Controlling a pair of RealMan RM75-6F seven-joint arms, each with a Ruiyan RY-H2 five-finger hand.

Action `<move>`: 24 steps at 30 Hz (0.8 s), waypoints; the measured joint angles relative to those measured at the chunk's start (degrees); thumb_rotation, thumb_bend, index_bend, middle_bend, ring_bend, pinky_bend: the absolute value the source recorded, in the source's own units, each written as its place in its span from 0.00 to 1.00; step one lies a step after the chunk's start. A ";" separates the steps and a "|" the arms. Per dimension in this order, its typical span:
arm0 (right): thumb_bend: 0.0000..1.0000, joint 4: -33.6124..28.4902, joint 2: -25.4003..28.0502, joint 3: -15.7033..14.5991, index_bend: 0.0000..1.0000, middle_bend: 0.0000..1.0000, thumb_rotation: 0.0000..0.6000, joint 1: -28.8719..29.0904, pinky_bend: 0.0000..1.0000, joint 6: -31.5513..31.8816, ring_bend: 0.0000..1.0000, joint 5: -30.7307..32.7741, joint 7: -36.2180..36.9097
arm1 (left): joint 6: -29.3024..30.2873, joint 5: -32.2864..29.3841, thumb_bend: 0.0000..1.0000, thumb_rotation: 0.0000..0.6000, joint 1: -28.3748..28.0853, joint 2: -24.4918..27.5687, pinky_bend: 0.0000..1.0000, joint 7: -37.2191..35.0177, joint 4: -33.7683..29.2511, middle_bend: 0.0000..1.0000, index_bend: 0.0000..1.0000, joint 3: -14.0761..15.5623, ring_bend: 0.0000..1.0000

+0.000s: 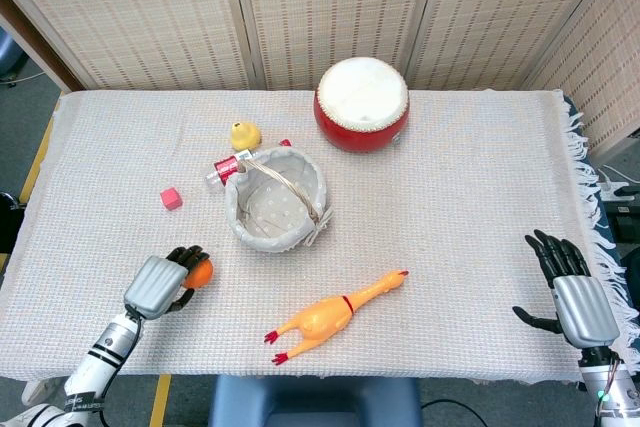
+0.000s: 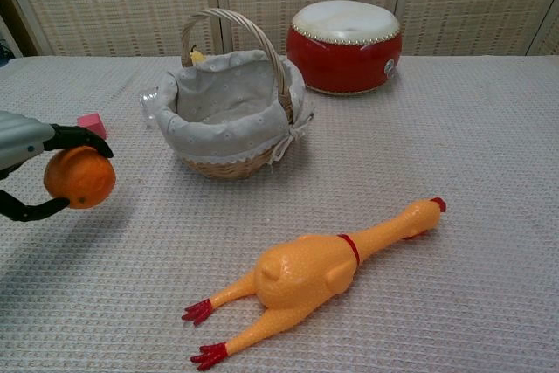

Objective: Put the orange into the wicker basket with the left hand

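My left hand [image 1: 160, 285] grips the orange [image 1: 200, 272] at the front left of the table and holds it lifted off the cloth. In the chest view the orange [image 2: 79, 177] hangs clear of the surface between the black fingers [image 2: 80, 138] of my left hand [image 2: 31, 163]. The wicker basket [image 1: 276, 198] with its pale cloth lining stands further back and to the right, its handle [image 2: 231, 34] upright. The same basket [image 2: 229, 113] holds nothing that I can see. My right hand [image 1: 574, 298] is held open above the table's front right edge, fingers apart.
A yellow rubber chicken [image 1: 333, 316] lies in front of the basket. A red drum [image 1: 362, 104] stands at the back. A pink cube [image 1: 171, 198], a small yellow toy [image 1: 244, 134] and a red-capped bottle [image 1: 228, 168] lie to the basket's left and behind it.
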 measured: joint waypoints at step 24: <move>0.03 -0.03 0.43 -0.03 0.00 0.00 1.00 0.31 0.00 -1.20 0.00 0.74 1.83 | -5.27 -8.81 0.65 1.00 -12.55 -1.52 0.80 0.67 -6.19 0.69 0.70 -12.58 0.68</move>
